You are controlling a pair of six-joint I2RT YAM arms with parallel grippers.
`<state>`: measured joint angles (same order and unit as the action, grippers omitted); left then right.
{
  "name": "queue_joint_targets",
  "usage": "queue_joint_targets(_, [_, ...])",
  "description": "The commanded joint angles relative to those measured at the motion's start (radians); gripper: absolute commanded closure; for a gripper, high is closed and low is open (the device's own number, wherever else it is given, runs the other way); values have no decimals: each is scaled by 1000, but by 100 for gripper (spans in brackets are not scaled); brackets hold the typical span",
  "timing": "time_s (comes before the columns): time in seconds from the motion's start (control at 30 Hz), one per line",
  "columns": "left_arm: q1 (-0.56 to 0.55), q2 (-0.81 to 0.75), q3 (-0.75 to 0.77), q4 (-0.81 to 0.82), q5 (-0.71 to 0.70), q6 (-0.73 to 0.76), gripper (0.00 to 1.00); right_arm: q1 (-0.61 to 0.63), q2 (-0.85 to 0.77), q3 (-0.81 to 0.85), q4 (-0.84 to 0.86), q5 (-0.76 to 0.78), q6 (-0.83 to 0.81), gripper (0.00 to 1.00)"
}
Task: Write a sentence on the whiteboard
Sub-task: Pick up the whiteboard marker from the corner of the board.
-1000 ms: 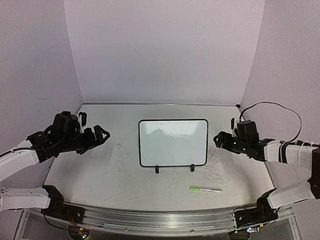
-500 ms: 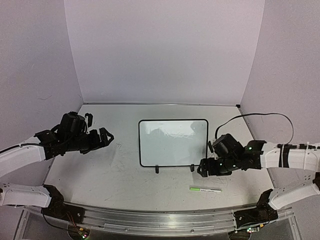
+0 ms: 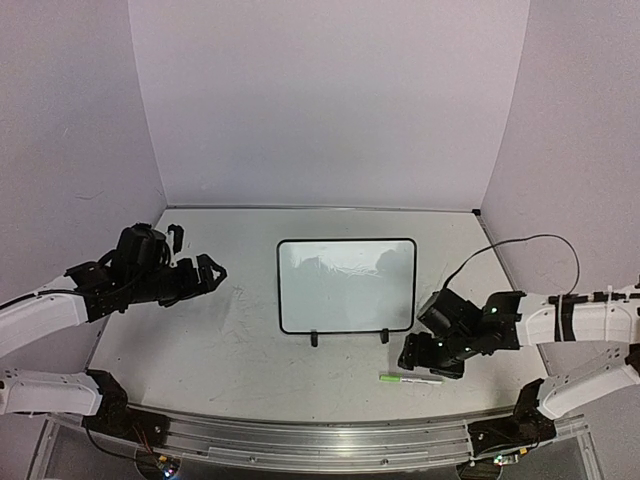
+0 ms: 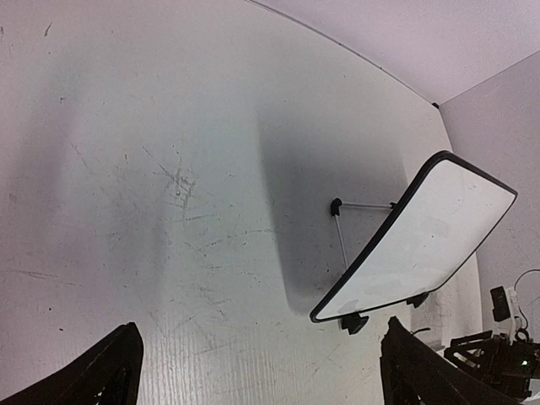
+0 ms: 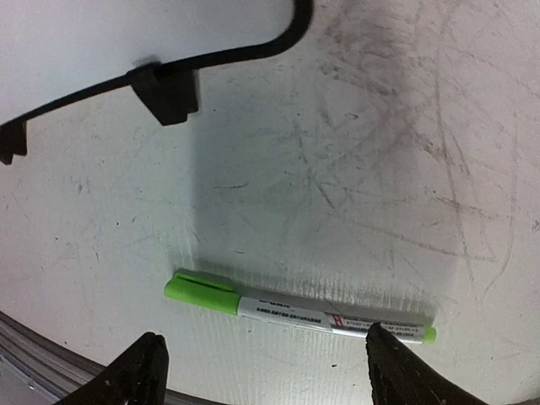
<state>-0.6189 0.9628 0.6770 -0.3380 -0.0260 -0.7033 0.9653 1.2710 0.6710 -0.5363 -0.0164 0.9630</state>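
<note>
- The marker (image 3: 410, 379) lies flat on the table (image 3: 250, 350) at lower right of the top view, just in front of the board's right foot.
- Only the right wrist view shows the marker (image 5: 299, 310) closely. Its green cap points to the left of the frame, its white barrel carries small print, and it has a green end at the right.
- The right gripper (image 3: 425, 358) hangs low over the marker with its jaws wide apart and nothing between them.
- In the right wrist view the right gripper (image 5: 263, 336) has one finger showing at each end of the marker. I cannot tell whether either finger touches it.
- The whiteboard (image 3: 345, 285) stands at mid-table, centre of the top view, leaning back on two black feet.
- The right wrist view catches only the whiteboard's (image 5: 173, 93) lower frame and feet, at upper left.
- The left wrist view shows the whiteboard (image 4: 422, 245) from the side, at right of the frame. It alone shows the thin rear strut (image 4: 363, 205) propping it up.
- The left gripper (image 3: 195, 252) hovers over the table at the left of the top view, well apart from the board.
- Its jaws are fully spread and hold nothing. In its own view the left gripper (image 4: 261, 354) has its two dark fingertips in the bottom corners, over scuffed tabletop.
</note>
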Motion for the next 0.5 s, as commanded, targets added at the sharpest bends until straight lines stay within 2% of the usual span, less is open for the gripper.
queue_joint_targets(0.0, [-1,-26,-6,39,4,12,1,3,-97,-70,-28,25,499,21])
queue_joint_targets(0.07, [-1,-25,-6,40,4,12,1,3,-115,-85,-71,25,672,22])
queue_joint_targets(0.13, [-1,-22,-5,42,8,15,1,3,-108,-82,-96,25,773,24])
queue_joint_targets(0.3, [-1,-37,-6,43,8,24,1,3,15,22,-212,38,897,26])
queue_joint_targets(0.47, [-1,-64,-10,42,16,14,1,3,138,72,-215,37,954,31])
